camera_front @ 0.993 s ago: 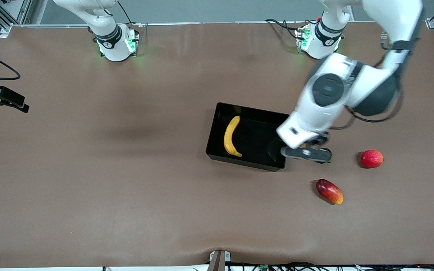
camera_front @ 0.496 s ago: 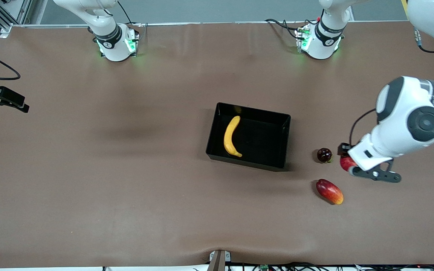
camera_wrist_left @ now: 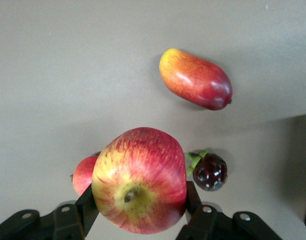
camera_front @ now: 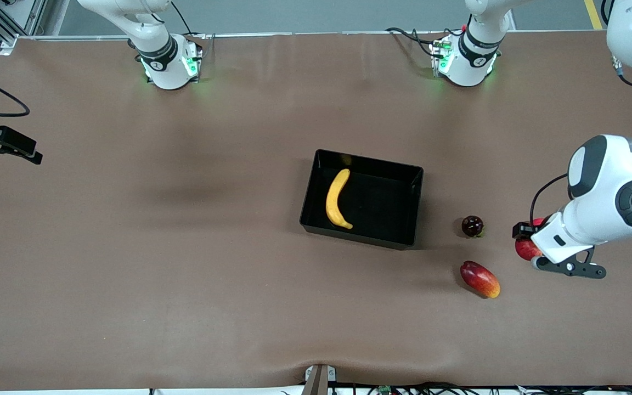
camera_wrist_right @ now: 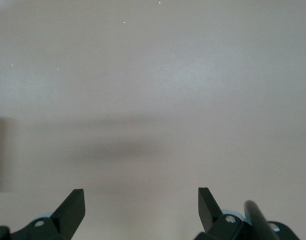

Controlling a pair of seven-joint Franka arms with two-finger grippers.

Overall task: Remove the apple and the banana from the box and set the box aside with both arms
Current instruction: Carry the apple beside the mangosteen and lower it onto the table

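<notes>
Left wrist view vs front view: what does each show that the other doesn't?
Left wrist only: the left gripper shut on the streaked apple, stem dimple showing. Front only: the banana in the black tray, both arm bases, the right gripper open. Both: mango, dark round fruit, pinkish-red fruit.

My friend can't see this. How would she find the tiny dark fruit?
Find the black tray in the middle of the table. Beside it, toward the left arm's end, sits the small dark fruit, farther from the front camera than the oval mango. It is the smallest, shiny and nearly black, while its neighbours are red.
</notes>
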